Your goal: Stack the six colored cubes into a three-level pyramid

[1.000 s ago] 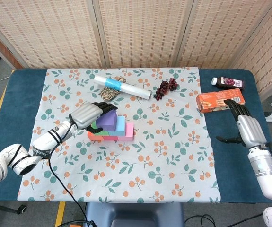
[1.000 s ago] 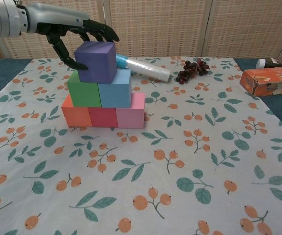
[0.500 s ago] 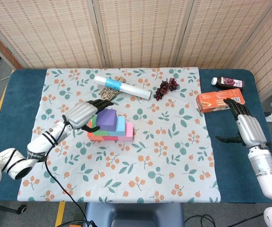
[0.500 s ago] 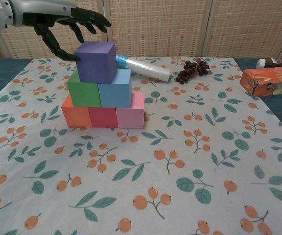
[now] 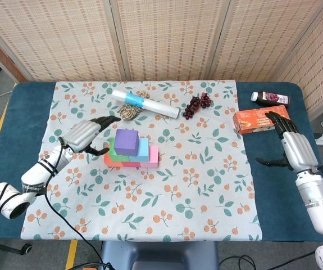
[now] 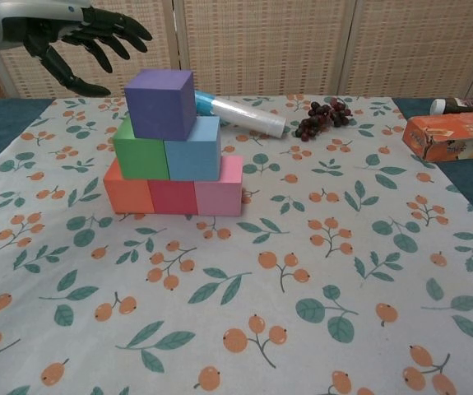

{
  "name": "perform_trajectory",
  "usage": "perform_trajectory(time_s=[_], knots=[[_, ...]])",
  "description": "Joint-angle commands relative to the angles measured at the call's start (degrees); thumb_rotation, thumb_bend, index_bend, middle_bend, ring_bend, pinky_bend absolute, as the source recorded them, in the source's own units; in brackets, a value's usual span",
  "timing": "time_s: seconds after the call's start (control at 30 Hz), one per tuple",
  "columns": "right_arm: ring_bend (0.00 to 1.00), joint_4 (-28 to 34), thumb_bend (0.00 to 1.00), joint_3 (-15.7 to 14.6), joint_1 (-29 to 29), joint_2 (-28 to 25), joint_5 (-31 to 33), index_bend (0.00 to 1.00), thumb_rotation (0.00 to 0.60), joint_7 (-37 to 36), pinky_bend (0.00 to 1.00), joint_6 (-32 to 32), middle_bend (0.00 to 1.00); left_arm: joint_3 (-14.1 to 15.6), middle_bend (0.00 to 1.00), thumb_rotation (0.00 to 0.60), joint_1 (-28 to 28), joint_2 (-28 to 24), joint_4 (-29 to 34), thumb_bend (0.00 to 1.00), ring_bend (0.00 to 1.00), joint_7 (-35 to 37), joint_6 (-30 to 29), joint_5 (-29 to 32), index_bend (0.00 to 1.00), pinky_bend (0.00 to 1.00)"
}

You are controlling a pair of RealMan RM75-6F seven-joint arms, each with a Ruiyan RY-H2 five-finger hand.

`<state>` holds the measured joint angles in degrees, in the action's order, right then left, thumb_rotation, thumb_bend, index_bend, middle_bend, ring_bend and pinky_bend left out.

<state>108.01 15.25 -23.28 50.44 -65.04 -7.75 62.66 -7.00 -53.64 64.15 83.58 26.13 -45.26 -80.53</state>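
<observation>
Left hand [image 5: 85,135]: fingers spread wide, holding nothing, raised above the cloth, apart from the blocks. Just to its right stands the pyramid. Top level: purple cube [image 6: 160,103], sitting across the seam of the two cubes under it, turned a little off their line. Middle level: green cube [image 6: 140,151] on the side nearer the left hand, light blue cube [image 6: 194,150] touching it on the far side. Bottom level: orange cube [image 6: 127,192] nearest the left hand, red cube [image 6: 173,197] in the middle, pink cube [image 6: 220,191] furthest, all three touching in a row on the floral tablecloth [image 5: 206,185]. Beyond the left hand's fingertips: coil of twine [image 5: 131,111], with a clear-wrapped roll [image 5: 145,103] lying over it; further right, bunch of dark grapes [image 5: 198,105]. Right hand [image 5: 295,147]: fingers apart, holding nothing, well away from the pyramid at the far right of the table. Just ahead of its fingertips: orange carton [image 5: 259,119], and behind that a bottle of dark juice [image 5: 270,97] lying on its side on the blue table cover [image 5: 273,191].
</observation>
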Motion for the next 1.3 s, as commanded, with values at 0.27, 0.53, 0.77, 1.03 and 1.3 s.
perform_trajectory(time_s=[0.27, 0.53, 0.77, 1.03, 1.3], knots=[[0.00, -1.2, 0.00, -1.2, -2.8, -1.6, -2.3, 0.00, 0.600, -7.0, 0.00, -10.3, 0.11, 1.7, 0.22, 0.600, 8.7, 0.1, -2.6, 0.32, 0.24, -1.7, -5.2, 6.1, 0.14, 0.26], [0.00, -3.6, 0.03, -1.9, -8.9, -0.2, -5.8, 0.00, 0.600, -11.3, 0.00, -22.0, 0.12, 4.4, 0.28, 0.600, 14.6, 2.2, -3.9, 0.32, 0.27, -9.8, -6.1, 12.0, 0.26, 0.25], [0.00, -7.4, 0.10, -2.1, -16.7, 4.2, -5.4, 0.00, 0.600, -11.2, 0.00, -32.6, 0.12, 8.0, 0.19, 0.600, 16.3, 5.0, -5.7, 0.32, 0.10, -17.6, -3.7, 10.4, 0.24, 0.14], [0.00, -13.2, 0.24, -2.7, -24.8, 11.6, -1.9, 0.00, 0.600, -7.8, 0.00, -39.7, 0.09, 9.1, 0.00, 0.600, 15.9, 7.2, -4.8, 0.32, 0.00, -26.7, -1.3, 10.5, 0.06, 0.01], [0.00, -18.8, 0.24, -3.3, -30.1, 18.5, 2.7, 0.00, 0.600, -6.4, 0.00, -42.2, 0.08, 8.1, 0.00, 0.600, 14.4, 9.4, -4.4, 0.32, 0.00, -29.0, 1.8, 11.1, 0.04, 0.01]])
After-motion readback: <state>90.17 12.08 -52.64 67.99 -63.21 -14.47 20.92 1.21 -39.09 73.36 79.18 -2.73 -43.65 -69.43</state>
